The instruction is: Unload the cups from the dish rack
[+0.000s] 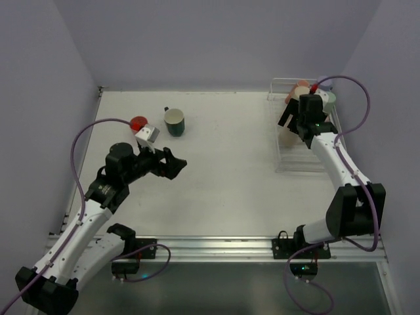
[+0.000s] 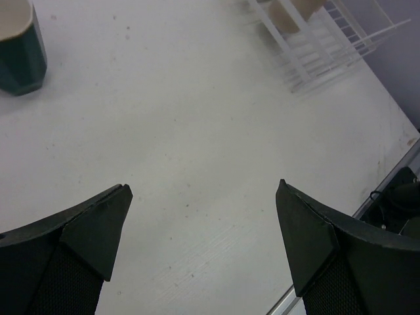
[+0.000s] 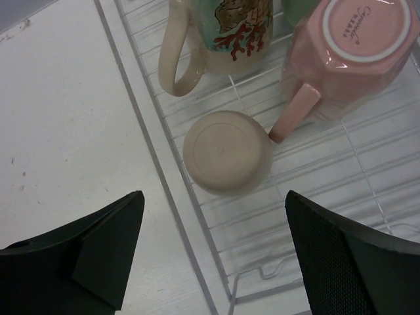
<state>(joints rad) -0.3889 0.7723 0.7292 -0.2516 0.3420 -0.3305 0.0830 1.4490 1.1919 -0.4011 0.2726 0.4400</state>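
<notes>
The white wire dish rack (image 1: 300, 161) stands at the right. In the right wrist view the rack (image 3: 308, 210) holds an upside-down tan cup (image 3: 226, 151), an upside-down pink mug (image 3: 348, 52), a cream mug with a printed picture (image 3: 216, 33) and a light green cup (image 3: 295, 10). My right gripper (image 3: 213, 243) is open and empty, above the rack's left side, just short of the tan cup. A red cup (image 1: 138, 123) and a dark green cup (image 1: 174, 121) stand on the table at the far left. My left gripper (image 1: 174, 164) is open and empty over bare table.
The left wrist view shows the dark green cup (image 2: 20, 46) at top left and the rack's corner (image 2: 328, 52) at top right. The table's metal front rail (image 1: 216, 246) runs along the near edge. Purple walls close in the back and both sides.
</notes>
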